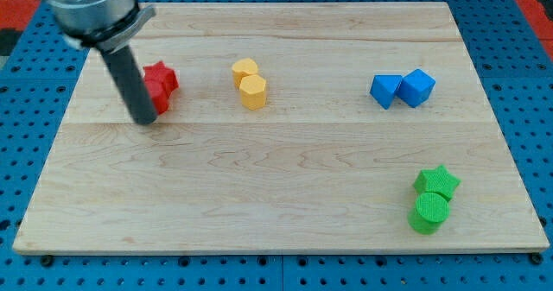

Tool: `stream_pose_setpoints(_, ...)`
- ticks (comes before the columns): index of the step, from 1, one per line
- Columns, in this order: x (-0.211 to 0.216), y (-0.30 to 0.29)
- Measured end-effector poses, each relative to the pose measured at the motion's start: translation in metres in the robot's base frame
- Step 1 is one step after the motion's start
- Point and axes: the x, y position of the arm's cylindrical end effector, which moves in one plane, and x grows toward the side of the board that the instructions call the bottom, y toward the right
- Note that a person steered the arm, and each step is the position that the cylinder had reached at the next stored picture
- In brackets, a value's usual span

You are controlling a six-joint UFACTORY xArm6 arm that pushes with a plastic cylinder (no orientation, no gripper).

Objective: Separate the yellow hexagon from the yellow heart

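The yellow hexagon (253, 91) and the yellow heart (244, 70) touch each other near the board's upper middle, the heart just above and left of the hexagon. My tip (144, 118) rests on the board at the view's left, well left of both yellow blocks. It stands right against the red blocks (160, 85), at their lower left, and the rod hides part of them.
A blue triangle (385, 91) and a blue cube (416, 87) touch at the upper right. A green star (436, 182) and a green cylinder (429, 213) touch at the lower right. The wooden board (285, 205) lies on a blue pegboard.
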Motion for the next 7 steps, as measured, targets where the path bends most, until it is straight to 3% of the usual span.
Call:
stream_pose_setpoints(3,-0.123,0.040)
stream_pose_setpoints(7,-0.129,0.147)
